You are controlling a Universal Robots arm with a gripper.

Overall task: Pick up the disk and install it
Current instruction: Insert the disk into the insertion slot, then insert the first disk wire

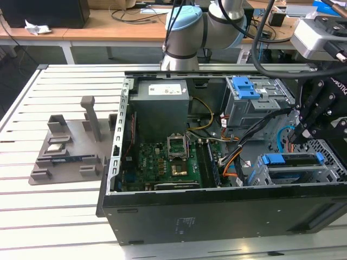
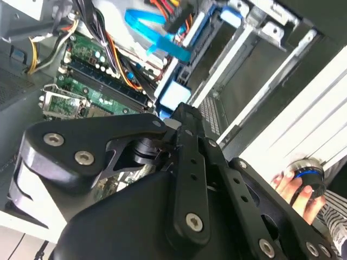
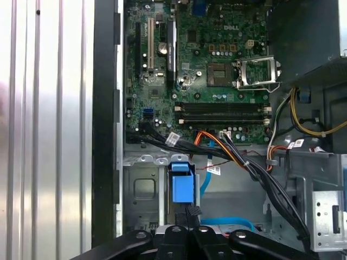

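Table: a white slatted surface (image 1: pixel 32 206) carries an open black computer case (image 1: pixel 217 214), lying on its side, and a grey plastic fixture (image 1: pixel 68 151) right beside the case toward the exterior view's left
Room: behind the table stands a wooden bench (image 1: pixel 108 30) with cables and a crumpled white paper (image 1: pixel 37 28) on it
Arm: the pale blue and grey robot arm (image 1: pixel 187 32) rises behind the case and bends over toward the exterior view's right
Gripper: the black gripper (image 1: pixel 303 130) hangs over the drive bays; its linkages fill the near part of both wrist views, and I cannot tell how wide the claw stands
Disk: the disk (image 1: pixel 295 165) stands on edge in the lower drive bay at the case's near corner on the exterior view's right, its blue carrier edge facing the motherboard; in the first wrist view a blue carrier tab (image 3: pixel 181 184) sits just ahead of the gripper
Inside the case: green motherboard (image 1: pixel 168 162), grey power supply (image 1: pixel 161 111) with a white label, grey metal drive cage (image 1: pixel 255 105) with a blue latch piece (image 1: pixel 243 86) on top, orange and black cables between
Person: in the second wrist view a hand (image 2: pixel 295 187) holds a round black object with a blue ring
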